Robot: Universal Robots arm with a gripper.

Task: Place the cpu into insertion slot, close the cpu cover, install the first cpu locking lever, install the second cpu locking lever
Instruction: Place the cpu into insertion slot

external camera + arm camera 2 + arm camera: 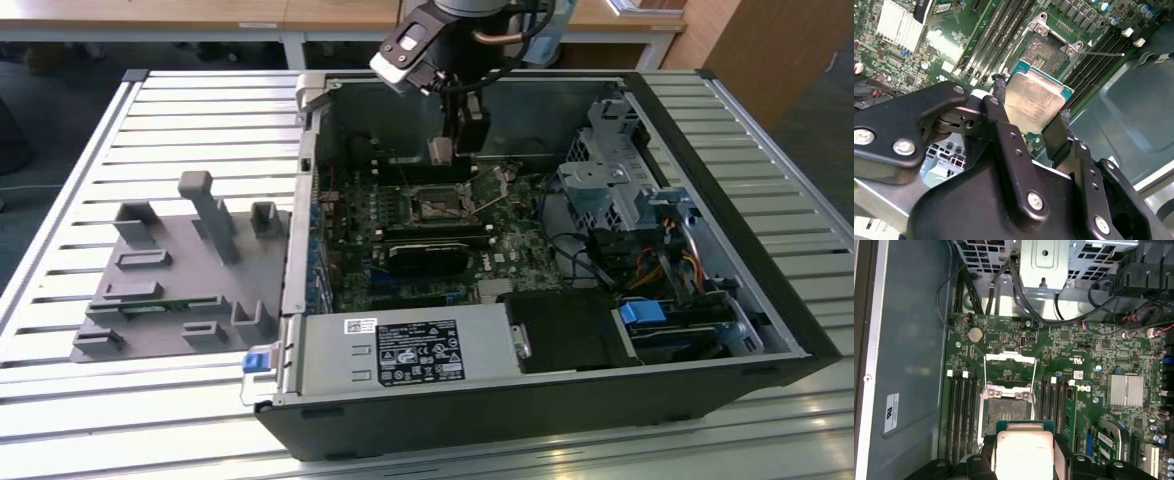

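Observation:
My gripper [449, 150] hangs inside the open computer case, shut on the cpu [1035, 102], a flat silver-grey square on a green base. The black fingers [999, 97] clamp two opposite edges of the chip. In the first wrist view the cpu [1024, 452] hovers just off one edge of the insertion slot [1004, 412], above the board and not in it. The insertion slot [1046, 54] lies bare with its dark centre exposed. The cpu cover [1009, 358] is swung open and lies beyond the slot. Two thin locking levers [985, 377] stand unlatched along its sides.
Black memory slots [961, 415] flank the socket on both sides. A finned silver heatsink [1125, 390] sits further along the board. A drive cage [607, 185] with cables and a power supply [407, 350] crowd the case. A grey fixture [180, 280] lies on the slatted table.

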